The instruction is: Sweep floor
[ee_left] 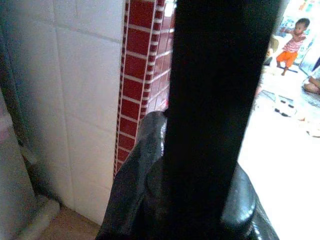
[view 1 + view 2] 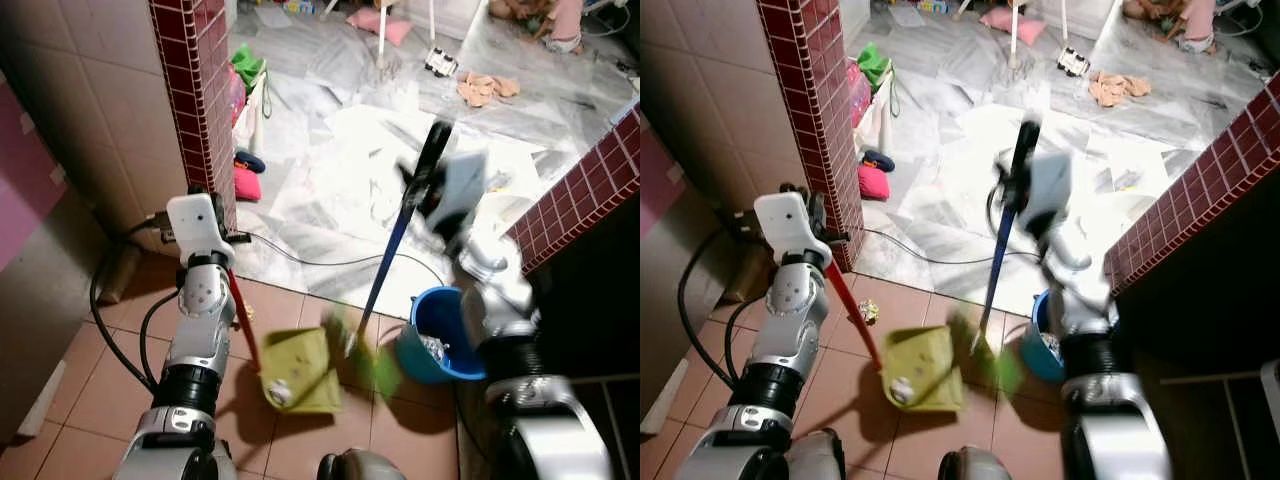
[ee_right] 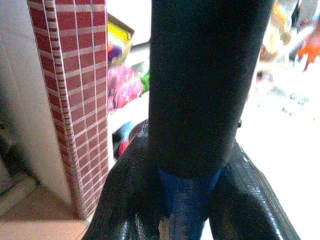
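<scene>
two tools are in my hands at once. my right gripper (image 3: 192, 200) is clamped on the blue shaft of a long broom with a black grip and green bristles (image 2: 392, 250); in the right wrist view the blue pole sits squeezed between the black fingers. my left gripper (image 2: 205, 262) is wrapped round the red handle of a yellow-green plastic dustpan (image 2: 300, 368), closed tight on it as far as the left wrist view lets me judge.

outward from there: the broom head is blurred, just beside the pan's open edge on the terracotta floor tiles (image 2: 90, 400), so i judge i am mid-stroke, pushing dirt toward the pan. some pale debris already lies in the pan, near its handle end. one small scrap (image 2: 869, 316) lies on the tiles just beside the red handle, not yet gathered. a blue plastic bucket (image 2: 440, 335) stands near the broom, by my right arm, and a black cable (image 2: 320, 262) trails across the marble beyond. that marble area looks littered with cloths and toys, so i reckon much sweeping is left.

no brand, label or writing can be read anywhere; it is all too small or blurred.
</scene>
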You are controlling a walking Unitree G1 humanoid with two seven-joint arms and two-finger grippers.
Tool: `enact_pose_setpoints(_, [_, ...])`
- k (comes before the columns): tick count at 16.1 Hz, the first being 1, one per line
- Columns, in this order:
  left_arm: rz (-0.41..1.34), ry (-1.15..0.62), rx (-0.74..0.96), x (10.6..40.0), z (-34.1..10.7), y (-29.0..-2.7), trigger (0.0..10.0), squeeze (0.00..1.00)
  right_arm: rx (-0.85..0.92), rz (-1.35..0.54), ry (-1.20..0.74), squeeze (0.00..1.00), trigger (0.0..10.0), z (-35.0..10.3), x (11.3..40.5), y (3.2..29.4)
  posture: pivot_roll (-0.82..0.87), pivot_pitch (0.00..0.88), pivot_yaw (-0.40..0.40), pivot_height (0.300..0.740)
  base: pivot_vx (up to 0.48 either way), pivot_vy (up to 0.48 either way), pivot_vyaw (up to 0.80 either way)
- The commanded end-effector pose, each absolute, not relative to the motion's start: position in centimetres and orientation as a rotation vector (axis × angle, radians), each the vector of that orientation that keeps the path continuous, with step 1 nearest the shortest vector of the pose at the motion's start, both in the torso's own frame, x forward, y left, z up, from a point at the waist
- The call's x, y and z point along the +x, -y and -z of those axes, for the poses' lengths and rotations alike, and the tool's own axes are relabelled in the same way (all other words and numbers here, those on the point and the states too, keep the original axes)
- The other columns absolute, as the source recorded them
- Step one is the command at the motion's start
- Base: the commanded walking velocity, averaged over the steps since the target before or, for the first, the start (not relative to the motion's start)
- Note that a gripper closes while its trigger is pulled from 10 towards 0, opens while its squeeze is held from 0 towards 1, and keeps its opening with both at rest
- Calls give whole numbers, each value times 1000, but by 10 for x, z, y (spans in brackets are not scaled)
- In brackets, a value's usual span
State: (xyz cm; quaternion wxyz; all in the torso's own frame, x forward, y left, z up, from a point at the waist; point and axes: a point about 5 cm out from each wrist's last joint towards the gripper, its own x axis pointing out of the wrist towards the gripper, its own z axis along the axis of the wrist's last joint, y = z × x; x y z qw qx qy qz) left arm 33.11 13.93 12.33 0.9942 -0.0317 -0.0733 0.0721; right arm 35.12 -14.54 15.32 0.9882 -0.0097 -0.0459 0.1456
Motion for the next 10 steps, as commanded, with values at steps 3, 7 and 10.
enact_pose_setpoints(3, [-48,267,-93,323,-154,-131,10000,0,35,-236,74,0,10000,-141,346,136,20,111,-105,740,0,0,0])
enact_pose_setpoints(7, [-31,297,-72,325,-165,-138,10000,0,54,-232,47,0,10000,-128,342,124,38,106,-105,740,0,0,-720])
enact_pose_setpoints(10, [-21,285,-69,322,-168,-136,10000,0,67,-233,29,0,10000,-122,340,118,47,99,-111,740,0,0,-267])
